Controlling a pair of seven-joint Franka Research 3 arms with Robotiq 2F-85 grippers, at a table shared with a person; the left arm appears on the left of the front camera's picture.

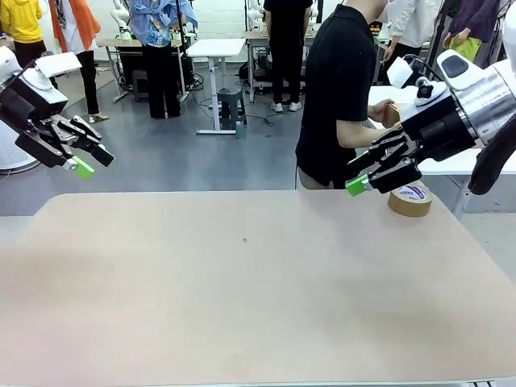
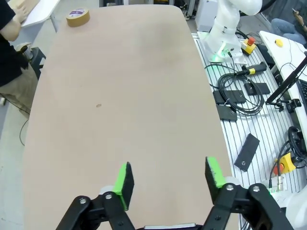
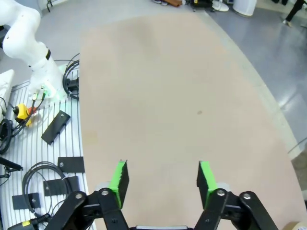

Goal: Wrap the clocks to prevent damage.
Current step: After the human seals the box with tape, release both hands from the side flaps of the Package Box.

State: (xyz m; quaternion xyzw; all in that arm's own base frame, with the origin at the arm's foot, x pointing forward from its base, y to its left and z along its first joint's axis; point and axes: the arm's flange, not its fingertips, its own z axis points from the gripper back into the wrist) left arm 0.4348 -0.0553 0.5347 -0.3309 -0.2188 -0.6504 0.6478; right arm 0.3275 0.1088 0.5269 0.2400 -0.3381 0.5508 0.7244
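We are hovering both grippers, left and right, fingers spread and holding nothing; only tape is sitting on the counter, so wrapping is not yet starting.

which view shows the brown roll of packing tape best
The left wrist view: the brown roll of packing tape lies whole and unobstructed at the table's far corner. In the front view the right gripper covers part of it.

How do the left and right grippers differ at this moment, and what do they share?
The left gripper hangs over the table's left part; the right gripper hangs over its far right corner. The tape roll sits beside the right gripper, far from the left. Both are open, empty.
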